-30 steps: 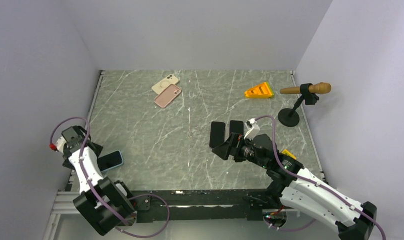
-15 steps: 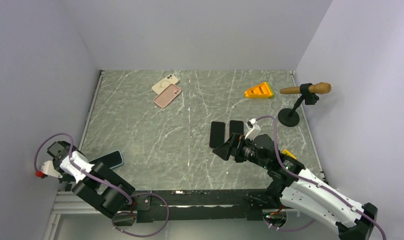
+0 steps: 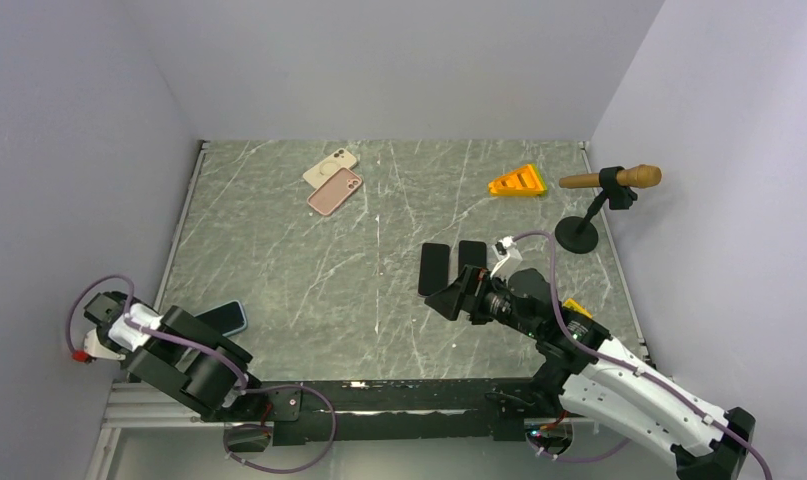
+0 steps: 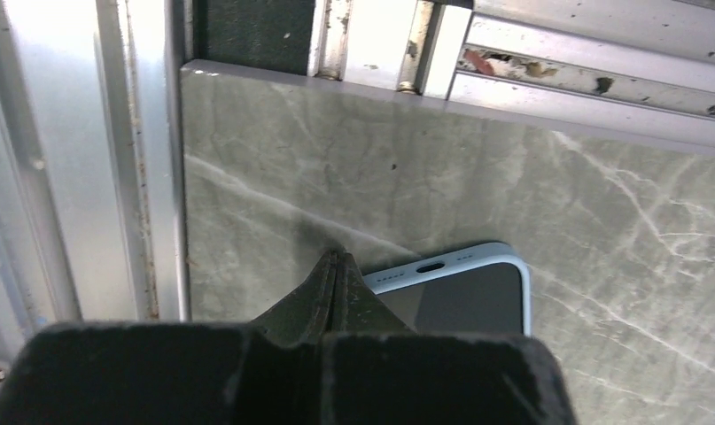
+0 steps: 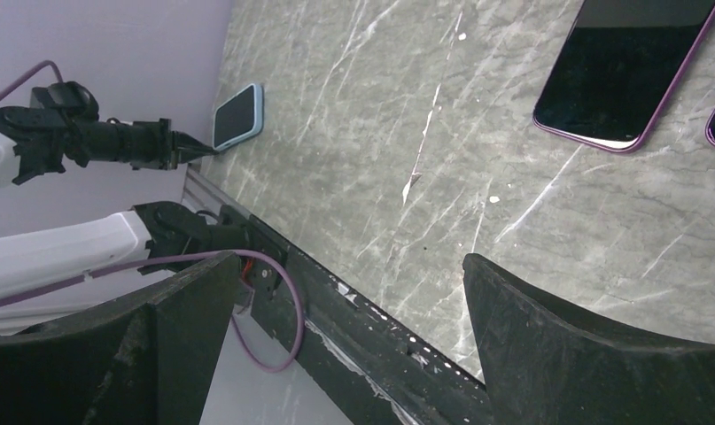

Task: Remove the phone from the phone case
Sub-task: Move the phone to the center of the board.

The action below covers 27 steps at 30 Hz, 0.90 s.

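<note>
Left wrist view: left claw (image 4: 336, 266) pinched shut, empty, just beside the phone (image 4: 460, 297) at the table's (image 4: 274, 150) near-left corner. Right claw (image 5: 349, 266) gapes wide. Phone looks stiff and slick, so I'd peel the case (image 4: 524, 274) lip at a corner.

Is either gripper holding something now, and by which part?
Nothing. Left gripper: jaws shut, empty, beside the blue-cased phone. Right gripper: jaws open.

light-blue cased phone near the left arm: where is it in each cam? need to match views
Top external: light-blue-cased phone lies lower left on the table, partly hidden by the left arm.
Left wrist: bottom centre-right, port end facing up in the picture.
Right wrist: upper left, small and screen up.
Shared landmark: the grey marble table's left edge, close beside the phone in all three.
</note>
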{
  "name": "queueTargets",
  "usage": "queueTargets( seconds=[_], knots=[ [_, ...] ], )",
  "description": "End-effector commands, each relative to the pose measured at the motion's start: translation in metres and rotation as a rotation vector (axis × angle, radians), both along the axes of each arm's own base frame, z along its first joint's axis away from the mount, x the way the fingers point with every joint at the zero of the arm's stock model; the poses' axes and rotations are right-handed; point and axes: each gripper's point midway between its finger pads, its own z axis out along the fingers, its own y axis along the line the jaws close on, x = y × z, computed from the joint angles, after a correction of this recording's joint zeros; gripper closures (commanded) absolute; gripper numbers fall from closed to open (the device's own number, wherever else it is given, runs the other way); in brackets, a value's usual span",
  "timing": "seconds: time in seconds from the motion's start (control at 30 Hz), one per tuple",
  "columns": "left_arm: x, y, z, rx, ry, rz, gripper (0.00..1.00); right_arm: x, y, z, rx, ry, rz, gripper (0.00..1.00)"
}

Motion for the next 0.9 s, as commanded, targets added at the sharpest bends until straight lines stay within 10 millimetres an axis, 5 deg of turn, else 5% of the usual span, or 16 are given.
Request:
queueTargets(
  seconds=[0.0,0.2,0.33,0.47,0.6,0.7,0.73,0.77,0.8,0.87],
  knots=[
    [0.031,0.0,-0.014,-0.061,-0.131,-0.075,1.0,0.002,-0.002,0.03,0.053,-0.061,-0.016,0.0],
    [0.085,-0.046,-0.02,-0.152,-0.179,-0.341,1.0,0.0,-0.006,0.035,0.079,-0.071,-0.026,0.0],
    [0.14,-0.101,-0.007,-0.207,-0.322,-0.591,1.0,0.0,-0.005,0.033,0.082,-0.063,-0.029,0.0],
    [0.162,-0.152,0.001,-0.3,-0.364,-0.793,1.0,0.001,-0.003,0.032,0.096,-0.059,-0.031,0.0],
    [0.167,-0.172,0.021,-0.276,-0.46,-0.904,0.96,0.002,-0.001,0.029,0.101,-0.053,-0.035,0.0],
    [0.163,-0.169,0.041,-0.204,-0.477,-0.928,0.68,0.004,0.003,0.024,0.103,-0.046,-0.031,0.0],
    [0.159,-0.166,0.046,-0.177,-0.468,-0.918,0.48,0.005,0.004,0.024,0.103,-0.044,-0.027,0.0],
    [0.153,-0.164,0.051,-0.156,-0.455,-0.9,0.11,0.005,0.006,0.024,0.105,-0.043,-0.023,0.0],
    [0.144,-0.164,0.052,-0.161,-0.428,-0.871,0.02,0.006,0.007,0.022,0.103,-0.04,-0.02,0.0],
    [0.133,-0.17,0.054,-0.186,-0.428,-0.809,0.0,0.007,0.009,0.022,0.101,-0.042,-0.015,0.0]
  ],
)
